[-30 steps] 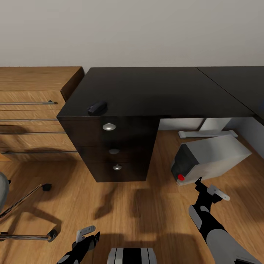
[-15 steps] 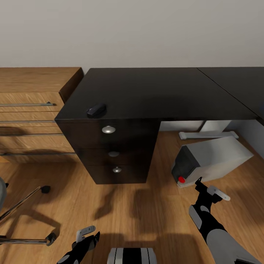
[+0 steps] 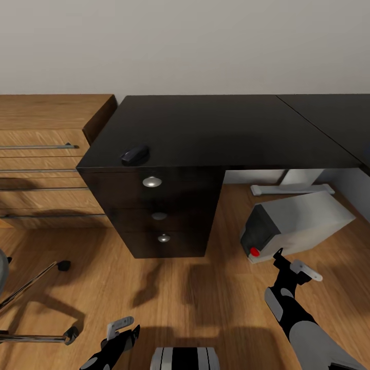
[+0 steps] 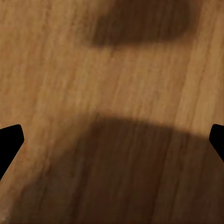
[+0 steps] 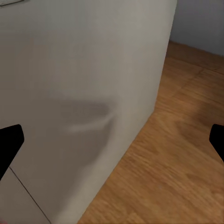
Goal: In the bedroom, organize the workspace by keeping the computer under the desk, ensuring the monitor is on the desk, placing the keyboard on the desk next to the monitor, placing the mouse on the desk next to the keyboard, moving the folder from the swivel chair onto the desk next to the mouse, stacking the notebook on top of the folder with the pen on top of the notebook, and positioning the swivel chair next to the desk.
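light wooden drawer chest (image 3: 46, 159), wooden floor (image 3: 205, 298), plain grey wall (image 3: 185, 46)

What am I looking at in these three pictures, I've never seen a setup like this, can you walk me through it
These are simulator renders from a wheeled two-armed robot. The big picture is from its head, looking down. Its left gripper and right gripper show at the bottom, both open and holding nothing. Ahead stands the black desk with a small black mouse near its front edge, above the drawers. The grey computer sits on the wooden floor, partly under the desk. A leg of the swivel chair shows at far left. The other two pictures come from cameras at the wrists: the left one faces floor, the right one faces the computer's side.
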Controlling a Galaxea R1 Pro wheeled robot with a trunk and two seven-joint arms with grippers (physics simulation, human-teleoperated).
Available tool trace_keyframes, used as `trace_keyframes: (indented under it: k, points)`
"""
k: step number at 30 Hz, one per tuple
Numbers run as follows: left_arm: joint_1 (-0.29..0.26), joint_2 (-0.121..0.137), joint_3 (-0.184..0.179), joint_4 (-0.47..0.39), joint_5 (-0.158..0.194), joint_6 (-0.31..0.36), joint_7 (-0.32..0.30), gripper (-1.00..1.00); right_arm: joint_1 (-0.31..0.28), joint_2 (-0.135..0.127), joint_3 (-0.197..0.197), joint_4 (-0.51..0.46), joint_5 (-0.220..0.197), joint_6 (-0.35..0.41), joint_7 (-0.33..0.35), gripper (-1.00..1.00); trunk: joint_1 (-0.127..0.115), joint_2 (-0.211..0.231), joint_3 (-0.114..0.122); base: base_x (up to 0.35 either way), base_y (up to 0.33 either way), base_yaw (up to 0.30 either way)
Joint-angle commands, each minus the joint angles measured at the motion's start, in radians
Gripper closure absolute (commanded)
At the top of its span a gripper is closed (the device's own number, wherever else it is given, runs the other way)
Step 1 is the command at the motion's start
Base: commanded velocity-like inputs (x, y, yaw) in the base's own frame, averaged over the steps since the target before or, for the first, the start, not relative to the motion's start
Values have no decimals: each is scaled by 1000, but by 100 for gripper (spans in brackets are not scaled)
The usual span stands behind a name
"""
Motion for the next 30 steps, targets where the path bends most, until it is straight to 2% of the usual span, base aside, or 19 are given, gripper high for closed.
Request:
trace_keyframes:
  k: [1, 20, 30]
  points:
    - [0, -1, 5, 0, 9, 0, -7, -100, -1, 0, 1, 1, -7, -5, 2, -100, 0, 0, -1, 0, 0, 0]
    - [0, -1, 5, 0, 10, 0, -7, -100, -1, 1, 2, 1, -7, -6, 2, -100, 0, 0, -1, 4, 0, 0]
    - [0, 0, 6, 0, 10, 0, -7, -100, 0, 1, 3, 1, -7, -7, 2, -100, 0, 0, -1, 197, 0, 0]
